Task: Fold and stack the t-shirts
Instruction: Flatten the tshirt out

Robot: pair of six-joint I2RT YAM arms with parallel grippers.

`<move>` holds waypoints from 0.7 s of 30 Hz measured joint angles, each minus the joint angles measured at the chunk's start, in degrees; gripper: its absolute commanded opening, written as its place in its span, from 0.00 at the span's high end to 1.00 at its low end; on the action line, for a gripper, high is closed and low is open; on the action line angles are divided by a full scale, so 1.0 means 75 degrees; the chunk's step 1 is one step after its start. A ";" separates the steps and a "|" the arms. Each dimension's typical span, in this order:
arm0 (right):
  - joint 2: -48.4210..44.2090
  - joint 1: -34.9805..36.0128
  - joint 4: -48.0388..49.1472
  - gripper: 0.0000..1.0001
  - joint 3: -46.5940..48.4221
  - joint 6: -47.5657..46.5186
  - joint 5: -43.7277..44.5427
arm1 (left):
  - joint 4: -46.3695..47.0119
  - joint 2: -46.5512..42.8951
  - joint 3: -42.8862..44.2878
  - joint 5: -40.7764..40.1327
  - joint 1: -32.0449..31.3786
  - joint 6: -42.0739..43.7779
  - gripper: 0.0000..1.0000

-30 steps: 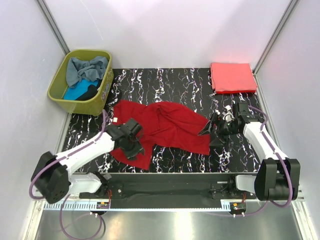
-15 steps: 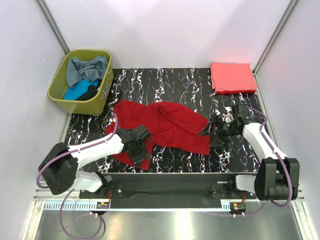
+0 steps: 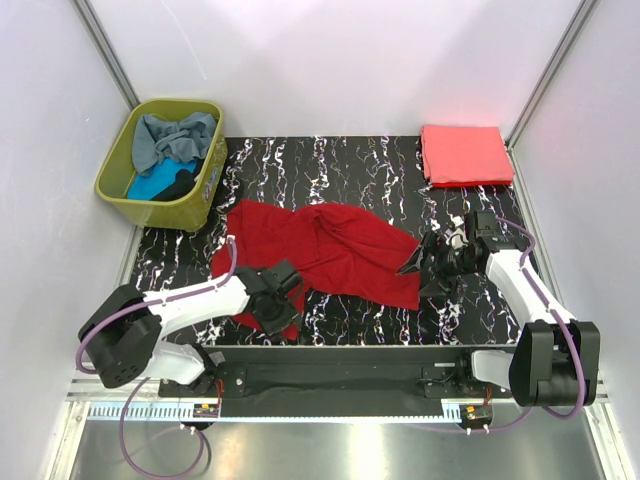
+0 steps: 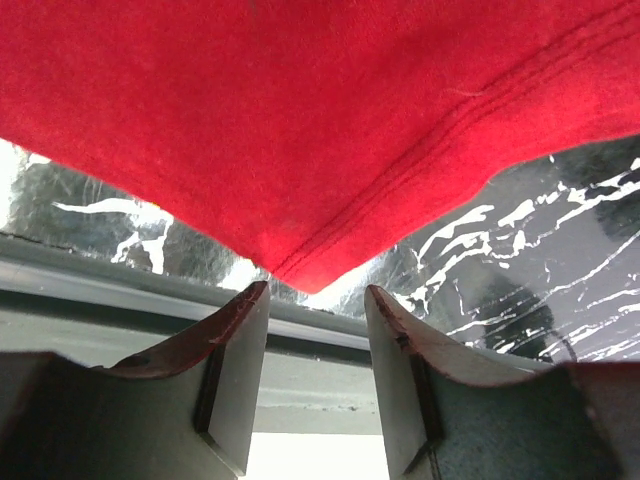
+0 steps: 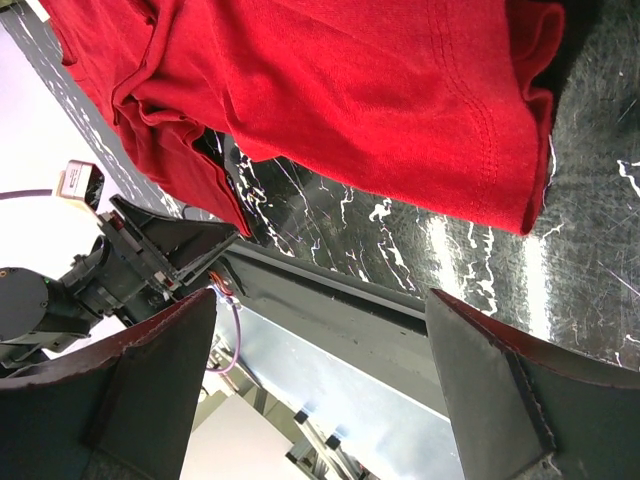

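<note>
White walls box in a black marbled table (image 3: 350, 160); low in the frame the left claw (image 3: 272, 300) stands part-open and empty, a corner of the red shirt (image 3: 320, 250) pointing at its gap but not pinched, while the right claw (image 3: 432, 264) gapes wide, holding nothing, just beside that shirt's right hem. The red shirt lies crumpled mid-frame, not yet folded, and only the coral shirt (image 3: 465, 155) at upper right looks folded and placed. In the basket (image 3: 112, 185) at upper left wait the grey-blue shirt (image 3: 175, 135), turquoise shirt (image 3: 150, 187) and black shirt (image 3: 182, 181), so I judge the job barely begun: one done, four left.
</note>
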 measured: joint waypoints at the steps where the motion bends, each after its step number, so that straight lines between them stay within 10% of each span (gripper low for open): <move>1: -0.0006 0.0000 0.0000 0.08 -0.0009 0.0006 0.0000 | 0.0052 0.0023 -0.0023 0.0000 0.0000 -0.0003 0.52; 9: -0.0076 0.0000 0.0003 0.07 -0.0035 0.0076 0.0003 | 0.0291 0.0312 -0.0099 0.0169 -0.0003 -0.0076 0.58; 17: -0.0248 0.0175 0.0087 0.14 -0.0437 0.0574 0.0274 | 0.0431 0.0271 -0.0239 0.0356 0.0026 -0.0015 1.00; 21: -0.0364 0.0702 0.0213 0.19 -0.0935 0.1291 0.0676 | 0.0157 0.0017 -0.0236 -0.0128 0.0114 0.0434 1.00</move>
